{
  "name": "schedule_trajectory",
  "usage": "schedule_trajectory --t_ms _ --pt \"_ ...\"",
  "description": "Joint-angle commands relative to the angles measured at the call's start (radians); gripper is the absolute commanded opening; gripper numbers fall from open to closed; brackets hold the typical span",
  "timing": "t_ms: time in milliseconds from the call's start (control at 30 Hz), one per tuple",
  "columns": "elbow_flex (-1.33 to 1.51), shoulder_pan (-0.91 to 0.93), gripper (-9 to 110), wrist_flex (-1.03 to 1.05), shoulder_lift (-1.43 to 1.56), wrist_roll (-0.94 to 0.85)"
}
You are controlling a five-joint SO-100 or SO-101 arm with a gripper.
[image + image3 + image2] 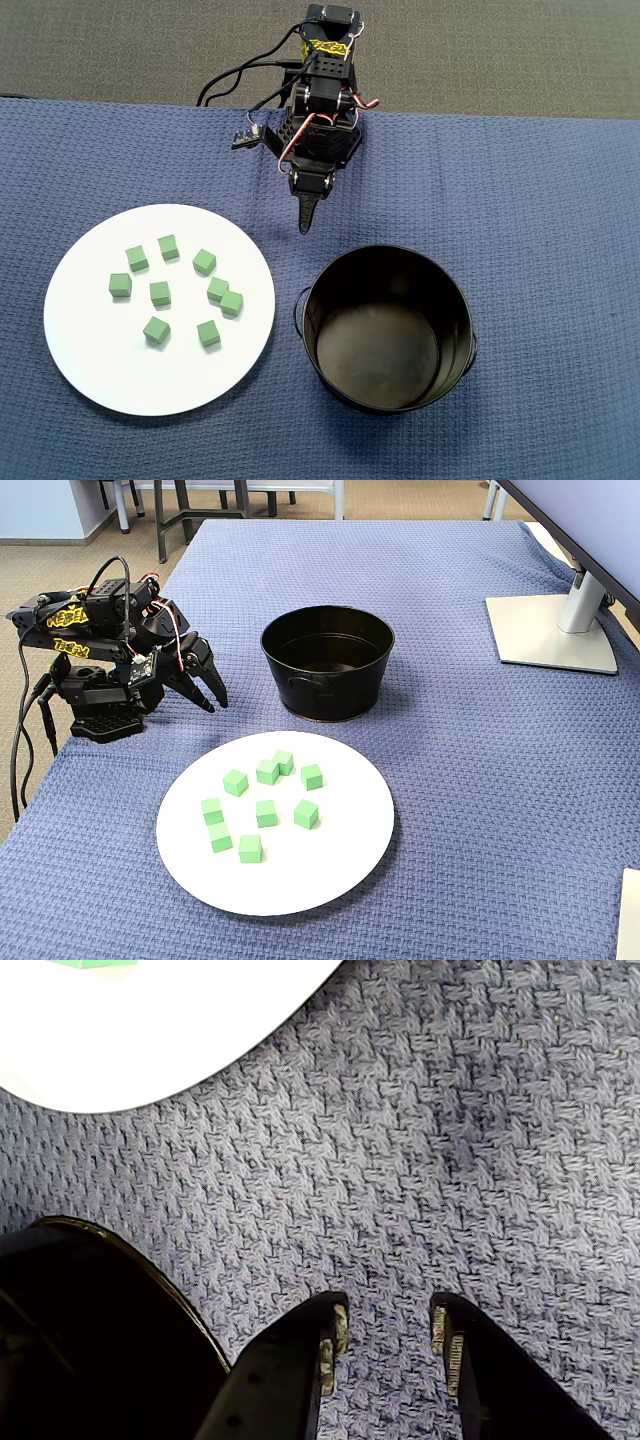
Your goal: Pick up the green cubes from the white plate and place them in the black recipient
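9 green cubes [266, 813] scattered flat on white plate [330, 865], no shared direction.

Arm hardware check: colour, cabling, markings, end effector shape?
Black plastic arm with yellow lettering on its upper links and red-and-white wires looped along the joints. The end effector has two tapered black fingers, with worn pale pads on their inner faces.

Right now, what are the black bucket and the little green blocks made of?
The black bucket looks like glossy painted metal: its thin walls shine and reflect light. The green blocks look matte, maybe foam or painted wood; they show no shine, so I can't be sure.
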Motion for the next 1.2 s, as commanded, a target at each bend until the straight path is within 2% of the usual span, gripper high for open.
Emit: schedule_trajectory --t_ms 0,533,700,767,867,967,1167 --pt "0.009 -0.043 0 -0.089 -0.002 0.018" --pt "0.012 -0.043 0 -0.137 -0.002 0.009" --pt "-0.296 -0.008 2 0.138 -0.008 -0.167" --pt "-0.348 -0.003 4 0.140 -0.058 -0.189" --pt "-0.416 0.057 6 0.025 -0.216 -0.215" --pt "-0.469 0.084 10 -0.071 -0.371 -0.359" --pt "-0.543 0.155 15 -0.127 -0.592 -0.801"
